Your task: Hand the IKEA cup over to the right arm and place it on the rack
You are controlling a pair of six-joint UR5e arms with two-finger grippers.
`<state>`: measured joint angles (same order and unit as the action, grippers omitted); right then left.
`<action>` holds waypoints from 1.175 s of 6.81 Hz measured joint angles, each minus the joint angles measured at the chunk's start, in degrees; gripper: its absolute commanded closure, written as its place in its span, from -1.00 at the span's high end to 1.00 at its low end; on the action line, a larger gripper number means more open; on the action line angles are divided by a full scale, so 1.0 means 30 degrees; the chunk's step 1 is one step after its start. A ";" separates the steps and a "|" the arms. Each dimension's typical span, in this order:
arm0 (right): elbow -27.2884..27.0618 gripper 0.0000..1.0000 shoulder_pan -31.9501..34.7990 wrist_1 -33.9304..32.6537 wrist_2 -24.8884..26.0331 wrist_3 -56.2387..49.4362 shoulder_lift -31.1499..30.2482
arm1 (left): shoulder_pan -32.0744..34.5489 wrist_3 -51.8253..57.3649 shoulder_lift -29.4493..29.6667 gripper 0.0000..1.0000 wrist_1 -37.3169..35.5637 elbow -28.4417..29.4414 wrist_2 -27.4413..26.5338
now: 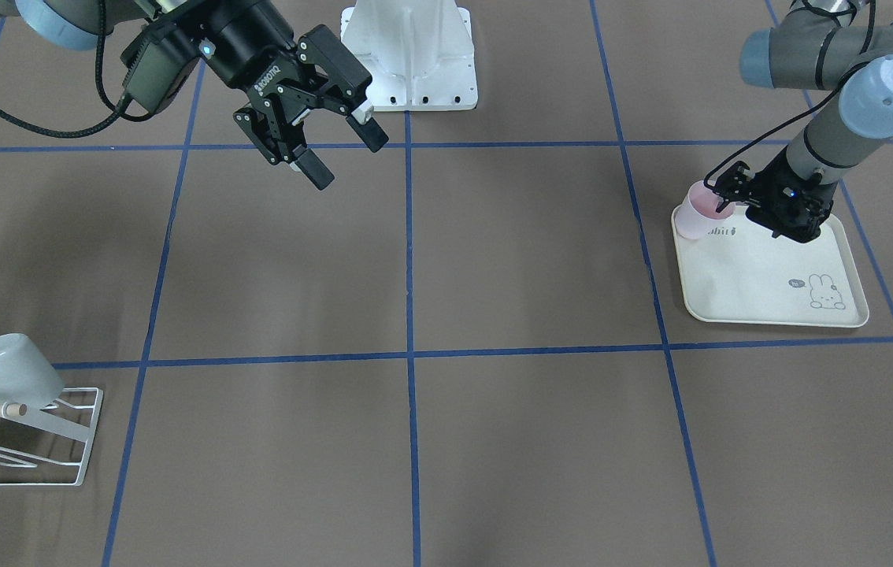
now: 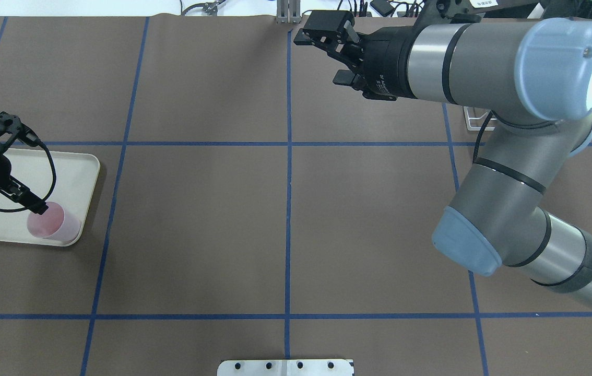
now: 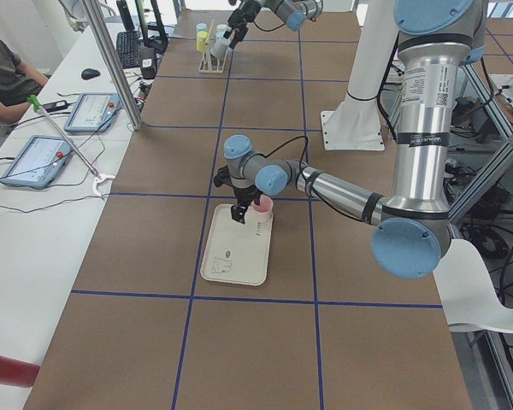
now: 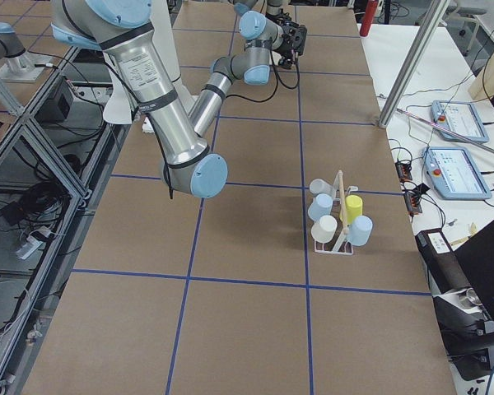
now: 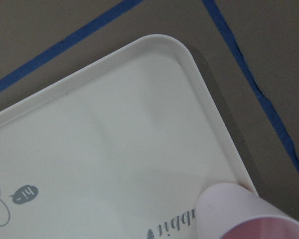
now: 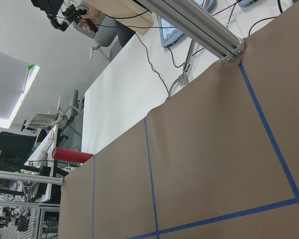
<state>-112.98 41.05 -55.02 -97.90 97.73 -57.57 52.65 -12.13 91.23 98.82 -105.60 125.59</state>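
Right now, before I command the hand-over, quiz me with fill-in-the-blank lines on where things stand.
1. The pale pink plastic cup stands in a ____ of the cream rabbit-print tray.
2. The jaws of the left gripper sit at the pink cup's ____.
3. The jaws of the right gripper are ____, holding nothing.
4. On the white wire rack with a wooden rod, one cup is bright ____.
Missing words: corner; rim; open; yellow.

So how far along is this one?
Early. Nothing is done yet: the pink cup is still on the rabbit-print tray. In hand: nothing; the left gripper is at its rim, still open. Left: handover to the open right gripper, then placing on the rack.
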 measured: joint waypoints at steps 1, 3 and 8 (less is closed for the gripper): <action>-0.0032 1.00 0.0000 0.0000 -0.0009 0.0000 -0.0009 | -0.0144 0.0000 0.0000 1.00 -0.0015 0.0016 0.0007; -0.0102 1.00 -0.0001 0.0000 -0.0029 0.0001 -0.0045 | -0.0401 -0.0007 0.0000 0.61 -0.0037 0.0032 0.0026; -0.0162 1.00 0.0006 0.0000 -0.0059 -0.0028 -0.0142 | -0.0822 0.0000 0.0000 -0.20 -0.0040 0.0019 0.0030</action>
<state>-113.46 41.06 -55.02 -98.08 97.65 -57.99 50.18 -12.13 91.23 98.70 -105.54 125.68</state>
